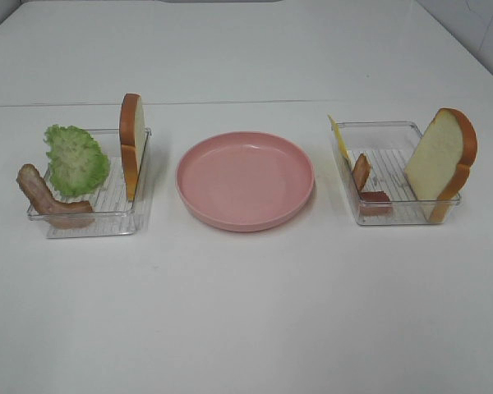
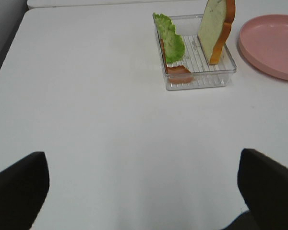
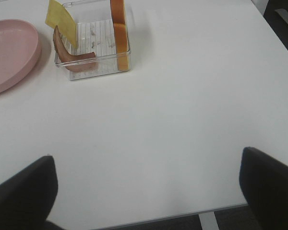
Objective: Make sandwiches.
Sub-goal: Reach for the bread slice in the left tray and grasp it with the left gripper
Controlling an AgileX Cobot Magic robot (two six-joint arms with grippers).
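Observation:
Two clear trays flank a pink plate (image 1: 245, 179). In the left tray (image 1: 90, 228) are a ruffled green lettuce leaf (image 1: 76, 158), a bacon strip (image 1: 48, 197) and a bread slice (image 1: 131, 144) standing on edge. The right tray (image 1: 394, 218) holds a yellow cheese slice (image 1: 338, 139), a bacon strip (image 1: 362, 174) and a leaning bread slice (image 1: 441, 160). Neither arm shows in the high view. My left gripper (image 2: 144, 201) is open over bare table, well short of the lettuce (image 2: 170, 38) and bread (image 2: 216, 28). My right gripper (image 3: 146, 196) is also open, far from the cheese (image 3: 60, 21) and bacon (image 3: 69, 55).
The white table's near edge (image 3: 149, 219) shows in the right wrist view, with dark floor beyond it. The table's left edge (image 2: 14, 38) appears in the left wrist view. A seam (image 1: 246, 103) crosses the tabletop behind the trays.

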